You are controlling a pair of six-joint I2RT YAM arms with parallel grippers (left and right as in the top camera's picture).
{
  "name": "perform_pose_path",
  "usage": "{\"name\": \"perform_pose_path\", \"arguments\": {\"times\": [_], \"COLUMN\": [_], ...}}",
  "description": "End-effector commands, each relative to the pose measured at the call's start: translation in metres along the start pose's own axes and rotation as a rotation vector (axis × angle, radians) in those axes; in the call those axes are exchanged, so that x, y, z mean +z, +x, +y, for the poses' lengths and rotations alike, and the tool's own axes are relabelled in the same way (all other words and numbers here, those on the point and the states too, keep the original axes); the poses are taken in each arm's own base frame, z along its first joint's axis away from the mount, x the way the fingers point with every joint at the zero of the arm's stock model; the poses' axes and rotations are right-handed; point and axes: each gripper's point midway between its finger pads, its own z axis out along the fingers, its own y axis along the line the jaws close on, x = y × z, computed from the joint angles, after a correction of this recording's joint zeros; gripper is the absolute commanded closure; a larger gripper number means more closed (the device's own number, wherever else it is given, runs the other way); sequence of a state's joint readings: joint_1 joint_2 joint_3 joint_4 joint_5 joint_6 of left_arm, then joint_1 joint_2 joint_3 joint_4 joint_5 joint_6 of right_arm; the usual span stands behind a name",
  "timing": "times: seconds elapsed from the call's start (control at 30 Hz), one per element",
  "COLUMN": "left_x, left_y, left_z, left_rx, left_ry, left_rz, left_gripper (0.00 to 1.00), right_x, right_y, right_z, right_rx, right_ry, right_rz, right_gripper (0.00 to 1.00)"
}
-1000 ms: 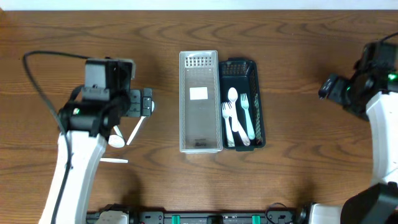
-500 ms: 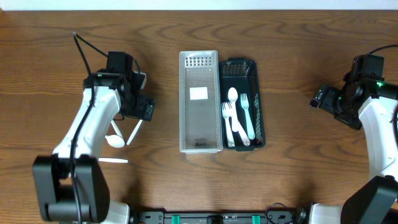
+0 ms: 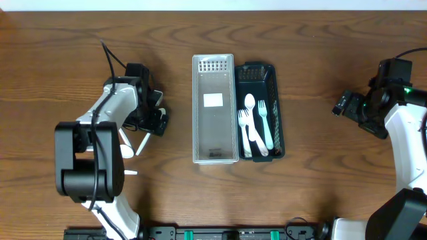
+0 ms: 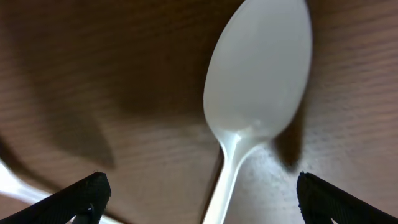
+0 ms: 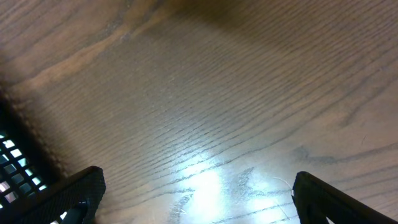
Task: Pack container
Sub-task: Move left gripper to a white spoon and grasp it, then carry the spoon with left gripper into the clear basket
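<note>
Clear container sits beside black cutlery tray; left claw gapes empty over a spoon, right claw likewise over bare table.

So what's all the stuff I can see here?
Table: one, brown wood, under everything.
Clear basket: one, see-through grey, middle of the table, with a white label inside.
Black basket: one, black, right beside the clear one.
Packed cutlery: one spoon and at least two forks, white and light blue, lying in the black basket.
Loose cutlery: three white pieces on the table by the left arm; the wrist view shows that one is a spoon.
Left claw: one, black, open, just above the loose cutlery.
Right claw: one, black, open, over bare table on the far side from the loose cutlery.
</note>
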State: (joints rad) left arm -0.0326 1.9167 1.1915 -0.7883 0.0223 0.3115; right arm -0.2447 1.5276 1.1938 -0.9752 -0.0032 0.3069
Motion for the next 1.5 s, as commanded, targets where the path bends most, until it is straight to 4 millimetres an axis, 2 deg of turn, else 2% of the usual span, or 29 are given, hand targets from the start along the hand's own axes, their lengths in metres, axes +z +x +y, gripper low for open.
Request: {"name": "perform_pose_path", "arguments": {"times": [0.0,0.17,0.43,0.57,0.67,0.8,0.9,0.97,1.03,1.23,1.3,1.4,1.47], "left_x": [0.009,0.014,0.013,0.014,0.013,0.012,0.003,-0.013,-0.037,-0.138,-0.172,-0.199,-0.207], "left_y": [0.002,0.004,0.005,0.004,0.003,0.003,-0.002,-0.007,-0.013,-0.034,-0.040,-0.042,-0.043], "left_z": [0.002,0.001,0.000,0.000,0.000,0.000,-0.001,-0.005,-0.012,-0.043,-0.062,-0.088,-0.107], "left_rx": [0.003,-0.030,-0.057,-0.057,-0.072,-0.102,-0.130,-0.130,-0.116,-0.263,-0.325,-0.379,-0.352], "left_ry": [0.000,0.004,0.007,0.006,0.005,0.004,0.001,-0.002,-0.007,0.000,0.029,0.081,0.104], "left_rz": [0.029,0.044,0.048,0.044,0.043,0.042,0.034,0.019,-0.004,-0.208,-0.314,-0.406,-0.436], "left_gripper": [0.02,0.02,0.48,0.85,0.94,0.94,0.94,0.94,0.94,0.94,0.94,0.94,0.94], "right_x": [0.000,0.000,0.000,0.000,0.000,0.000,0.000,0.000,0.000,0.000,0.000,0.000,0.000], "right_y": [0.000,0.000,0.000,0.000,0.000,0.000,0.001,0.000,0.000,0.000,0.000,0.000,0.000], "right_z": [-0.001,-0.001,-0.001,-0.001,-0.001,-0.001,-0.001,-0.001,-0.001,-0.001,-0.001,-0.001,-0.001], "right_rx": [0.017,0.017,0.016,0.016,0.016,0.016,0.016,0.017,0.017,0.016,0.017,0.017,0.017], "right_ry": [-0.001,-0.001,-0.001,-0.001,-0.001,-0.001,0.000,0.000,-0.001,-0.001,-0.001,-0.001,-0.001], "right_rz": [-0.001,-0.002,-0.001,-0.001,-0.001,0.000,0.000,0.000,-0.001,-0.001,-0.001,-0.001,-0.002], "right_gripper": [0.01,0.01,0.01,0.01,0.01,0.01,0.01,0.01,0.01,0.01,0.01,0.01,0.01]}}
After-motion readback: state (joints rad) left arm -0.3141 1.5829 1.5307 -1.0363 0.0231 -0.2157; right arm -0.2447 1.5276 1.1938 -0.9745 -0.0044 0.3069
